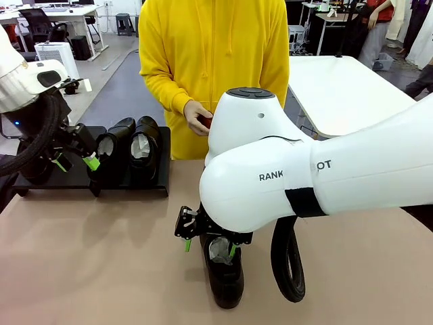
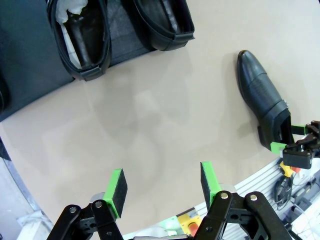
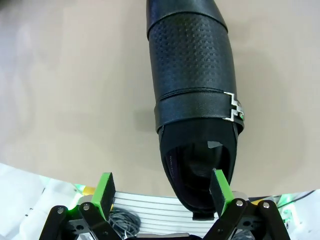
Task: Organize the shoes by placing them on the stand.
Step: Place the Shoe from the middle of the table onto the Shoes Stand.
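Right wrist view: right claw [image 3: 161, 192] gaped wide, empty, straddling the dress shoe's [image 3: 192, 95] heel rim. Glossy leather looked slippery and stiff; grip the heel collar. Left claw [image 2: 162, 186] open, empty.

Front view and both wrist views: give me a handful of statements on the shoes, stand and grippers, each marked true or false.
1. Two shoes sit on the stand. True.
2. The loose shoe lies on the tan table, off the stand. True.
3. The right gripper is shut on the loose shoe's toe. False: its jaws are open at the heel end, one finger by the shoe's opening.
4. The left gripper holds a shoe. False: it is open with nothing between its fingers.
5. The person's hand holds a small reddish object. True.
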Tool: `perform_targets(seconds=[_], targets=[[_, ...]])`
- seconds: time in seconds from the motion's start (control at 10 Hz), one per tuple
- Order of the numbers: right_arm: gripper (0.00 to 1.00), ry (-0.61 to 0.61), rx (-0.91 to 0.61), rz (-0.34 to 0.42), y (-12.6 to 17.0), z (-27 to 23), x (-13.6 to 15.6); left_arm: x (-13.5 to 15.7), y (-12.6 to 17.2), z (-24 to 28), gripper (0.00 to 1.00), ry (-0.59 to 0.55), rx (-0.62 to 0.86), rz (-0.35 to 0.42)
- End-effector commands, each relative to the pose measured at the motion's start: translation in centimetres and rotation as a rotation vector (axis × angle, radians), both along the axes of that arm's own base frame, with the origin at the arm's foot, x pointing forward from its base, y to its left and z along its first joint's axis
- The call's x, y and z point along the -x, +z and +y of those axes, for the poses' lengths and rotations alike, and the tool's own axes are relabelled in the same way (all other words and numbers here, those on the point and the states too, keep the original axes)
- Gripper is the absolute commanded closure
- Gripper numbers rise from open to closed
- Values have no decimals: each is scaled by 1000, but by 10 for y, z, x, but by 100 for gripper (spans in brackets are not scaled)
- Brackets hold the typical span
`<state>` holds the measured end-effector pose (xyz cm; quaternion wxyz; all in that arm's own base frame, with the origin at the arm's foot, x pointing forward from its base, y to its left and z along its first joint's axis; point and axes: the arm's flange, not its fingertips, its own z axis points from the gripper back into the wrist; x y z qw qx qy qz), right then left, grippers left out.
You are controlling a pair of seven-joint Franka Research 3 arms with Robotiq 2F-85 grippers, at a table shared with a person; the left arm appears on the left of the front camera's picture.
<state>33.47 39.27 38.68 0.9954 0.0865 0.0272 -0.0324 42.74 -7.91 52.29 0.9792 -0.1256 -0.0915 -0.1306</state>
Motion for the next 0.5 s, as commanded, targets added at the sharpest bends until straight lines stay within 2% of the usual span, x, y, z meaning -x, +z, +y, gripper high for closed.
perform_targets(seconds=[0.0,0.1,0.2,0.3,0.4], targets=[[0,0,0,0,0,0,0,1,-1,1,23,-5,22,-2],[0,-14,49,-99,34,-23,9,0,0,0,23,0,0,0],[0,-87,55,-147,57,-53,12,15,6,-28,23,-34,-10,-54],[0,-173,43,-185,74,-84,12,33,6,-57,23,-69,7,-77],[0,-238,20,-199,85,-112,12,49,1,-83,23,-50,30,-54]])
